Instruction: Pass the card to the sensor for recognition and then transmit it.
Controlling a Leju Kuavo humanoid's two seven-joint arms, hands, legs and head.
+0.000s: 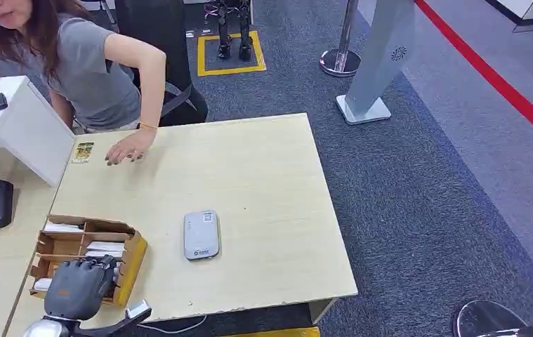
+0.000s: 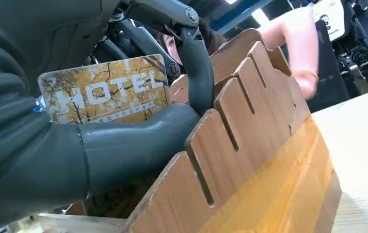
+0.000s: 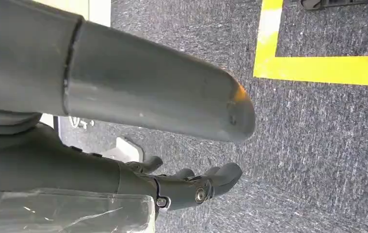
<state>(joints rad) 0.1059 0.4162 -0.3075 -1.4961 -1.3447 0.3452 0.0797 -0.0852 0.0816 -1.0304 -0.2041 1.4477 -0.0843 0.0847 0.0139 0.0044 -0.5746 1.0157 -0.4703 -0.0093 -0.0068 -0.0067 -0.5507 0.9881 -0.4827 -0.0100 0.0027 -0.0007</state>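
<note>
Left hand (image 1: 81, 284) in slotted cardboard box (image 1: 131, 261) on worktop (image 1: 263, 182), pinching hotel card (image 2: 106, 90); grey sensor (image 1: 201, 234) just beside box; person's hand (image 1: 127, 149) on worktop near second card (image 1: 83, 152); right hand (image 3: 172, 126) hanging over carpet, fingers apart, holding nothing.

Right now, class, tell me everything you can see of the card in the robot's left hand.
The card is a rounded rectangle, seemingly plastic, printed with yellow-brown branches and the white word HOTEL above a line of small print. The left hand holds it, the thick grey thumb along its lower edge and dark fingers behind and beside it. It sits just inside the slotted cardboard card box, at the near left of the wooden table.
</note>
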